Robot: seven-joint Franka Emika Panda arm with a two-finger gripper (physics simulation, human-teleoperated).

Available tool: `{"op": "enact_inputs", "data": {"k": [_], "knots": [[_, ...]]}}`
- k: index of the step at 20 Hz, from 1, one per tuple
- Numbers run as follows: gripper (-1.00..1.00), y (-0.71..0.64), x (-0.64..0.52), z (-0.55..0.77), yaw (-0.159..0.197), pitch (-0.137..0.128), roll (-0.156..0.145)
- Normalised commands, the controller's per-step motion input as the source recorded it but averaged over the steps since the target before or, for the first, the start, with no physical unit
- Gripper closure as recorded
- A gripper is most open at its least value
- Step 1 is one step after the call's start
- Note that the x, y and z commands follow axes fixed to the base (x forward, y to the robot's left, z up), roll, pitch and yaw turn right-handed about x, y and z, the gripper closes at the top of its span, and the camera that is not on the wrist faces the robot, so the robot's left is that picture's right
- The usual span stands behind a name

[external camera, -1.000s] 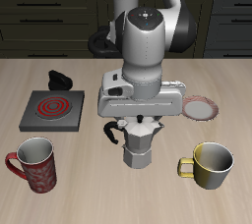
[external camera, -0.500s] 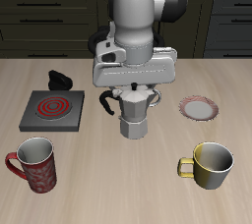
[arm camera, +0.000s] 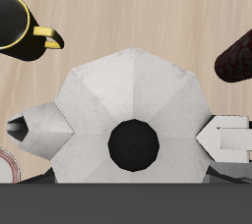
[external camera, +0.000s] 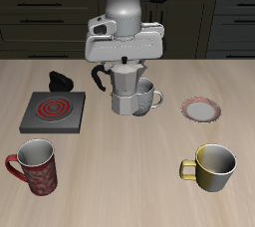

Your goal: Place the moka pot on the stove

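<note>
A: Gripper [external camera: 124, 65] status?

B: Clamped on the moka pot [external camera: 125, 89] from above. In the wrist view the spout and handle hinge stick out from opposite sides of the pot's faceted top, lid knob centred between them

A: Pot on the table or off it?

B: Judged off it: the exterior view shows the base hanging clear of the wood, a grey mug [external camera: 147, 96] just behind it. Pot upright, black handle toward the stove side

A: Where is the stove [external camera: 54, 112]?

B: On the table, apart from the pot, burner ring bare. A small black object [external camera: 60, 80] lies just behind its back edge

A: Progress?

B: Grasp and lift look done. Left: carry sideways across the gap, centre over the red spiral, lower, release. Roughly halfway by my estimate

A: Anything in the path?

B: Red mug [external camera: 34, 164] sits nearer the front edge, yellow mug [external camera: 211, 167] and the red-rimmed plate [external camera: 201, 110] on the far side; none between pot and stove
</note>
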Motion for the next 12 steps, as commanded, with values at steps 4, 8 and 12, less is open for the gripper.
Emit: {"op": "enact_inputs", "data": {"k": [4,8,12], "knots": [[1.00,-0.10,-0.31,-0.14,0.019,-0.003,0.028],[1.00,-0.08,-0.33,-0.12,0.010,-0.025,-0.002],[1.00,-0.17,-0.29,-0.10,0.007,-0.025,0.011]]}}
